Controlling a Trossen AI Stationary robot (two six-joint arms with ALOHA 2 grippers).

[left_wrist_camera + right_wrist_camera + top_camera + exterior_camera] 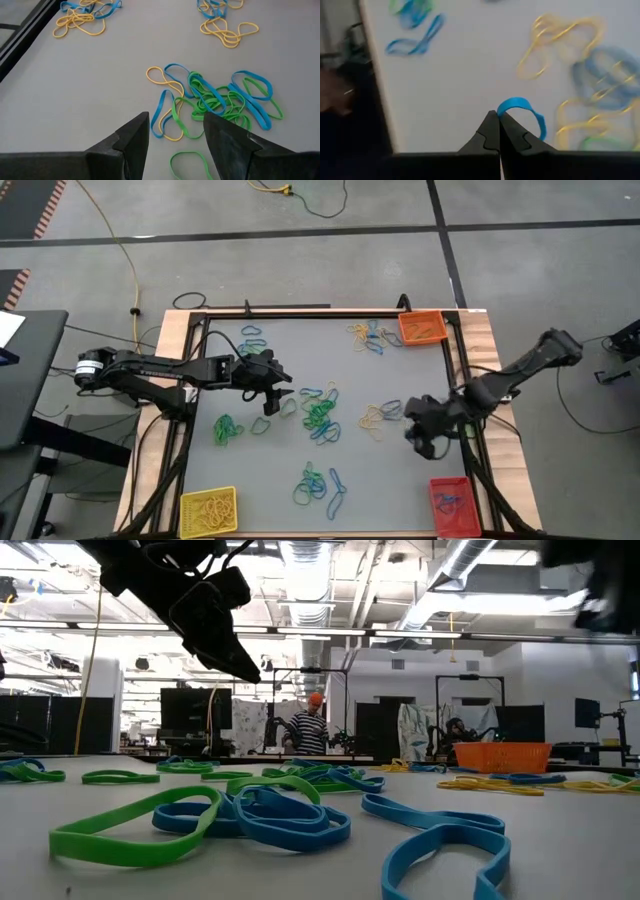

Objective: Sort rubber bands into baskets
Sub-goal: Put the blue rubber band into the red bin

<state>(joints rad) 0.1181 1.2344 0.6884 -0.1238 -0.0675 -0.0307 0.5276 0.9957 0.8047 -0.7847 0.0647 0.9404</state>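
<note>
While the right claw [498, 117] pinches a blue rubber band [522, 107] near the red basket [451, 502] and the left claw [175, 130] hangs wide above a tangle, most rubber bands [320, 416] lie unsorted on the tabletop [280, 370].

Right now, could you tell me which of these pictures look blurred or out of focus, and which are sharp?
Right wrist view: smeared, the yellow rubber bands soft, though the right hand, shut on a blue rubber band, reads clearly. Low view: near green band crisp, the orange basket farther off softer, bright ceiling lights. Left wrist view: sharp, the left hand open. High view: even light.
</note>
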